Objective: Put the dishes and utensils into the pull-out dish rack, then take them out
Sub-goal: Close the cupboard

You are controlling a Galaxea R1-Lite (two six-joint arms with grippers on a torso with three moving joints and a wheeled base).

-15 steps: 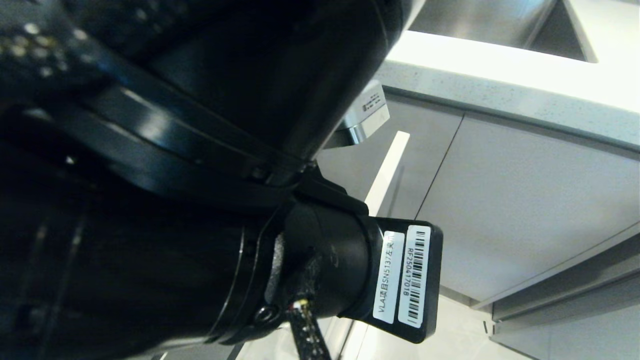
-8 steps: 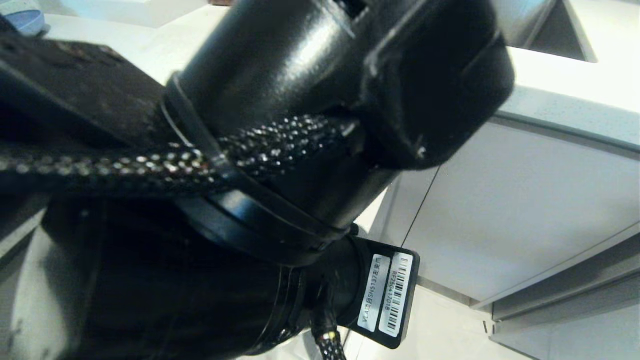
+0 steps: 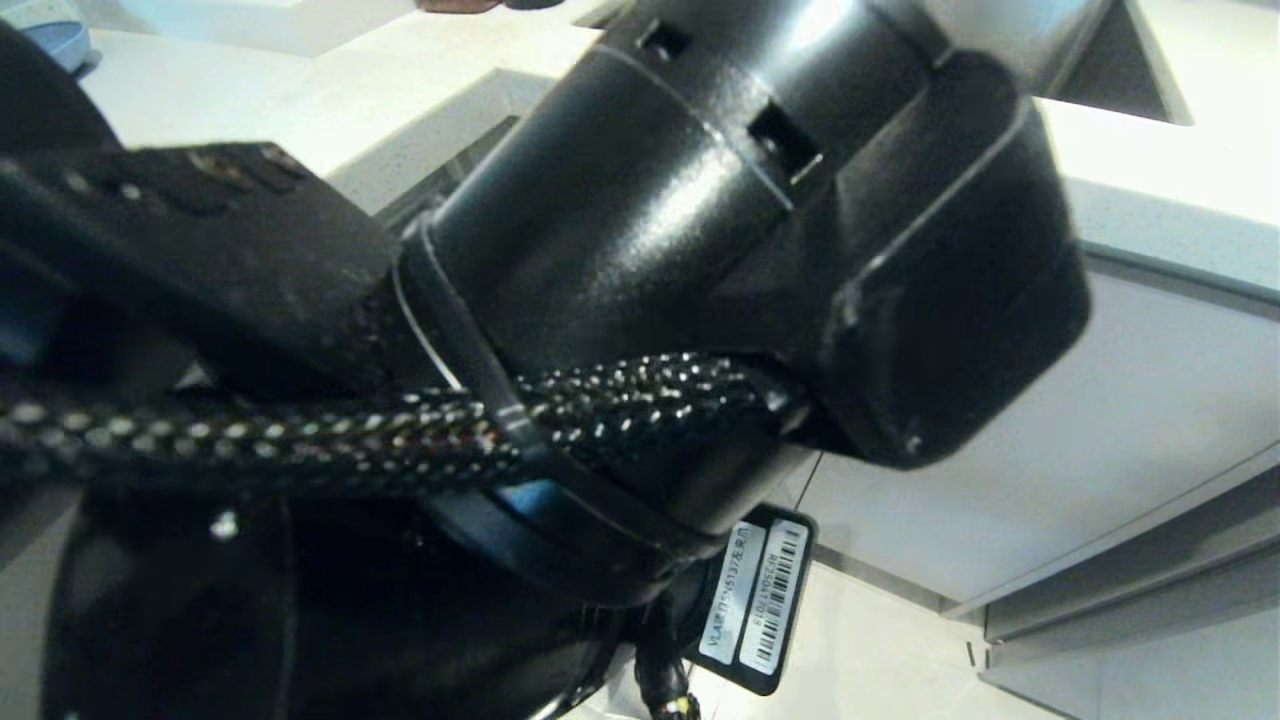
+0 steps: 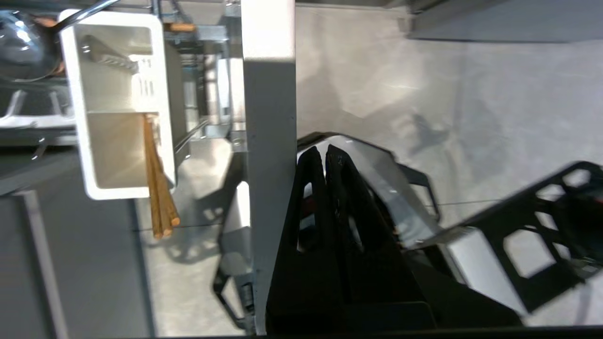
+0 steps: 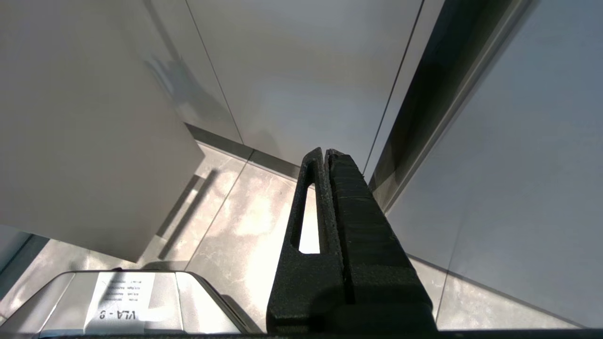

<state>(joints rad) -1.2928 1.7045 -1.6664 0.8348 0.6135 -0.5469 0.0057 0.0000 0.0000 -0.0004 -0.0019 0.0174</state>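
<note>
From the left wrist view I take the white caddy (image 4: 118,103) as my landmark: it hangs in the pulled-out rack (image 4: 207,127), a boxy moulded plastic bin split into two compartments. The chopsticks (image 4: 158,188), thin pale wood, stand in one compartment and stick well out past its rim; a silver fork (image 4: 110,56) lies in the other. Beside the caddy runs the grey edge of the drawer front (image 4: 268,165), flat and matte. Past that front, away from the caddy, sits my left claw (image 4: 325,153), fingers pressed together and holding nothing. I judge the step is either pushing the front or going back for a utensil; for a pick I would part the fingers first, line up along the chopsticks and take them near their free ends, clear of the caddy wall. The head view is mostly filled by my left arm (image 3: 700,250), glossy black with braided cable. The right claw (image 5: 325,155) is together too, parked by the cabinet doors (image 5: 306,70).
</note>
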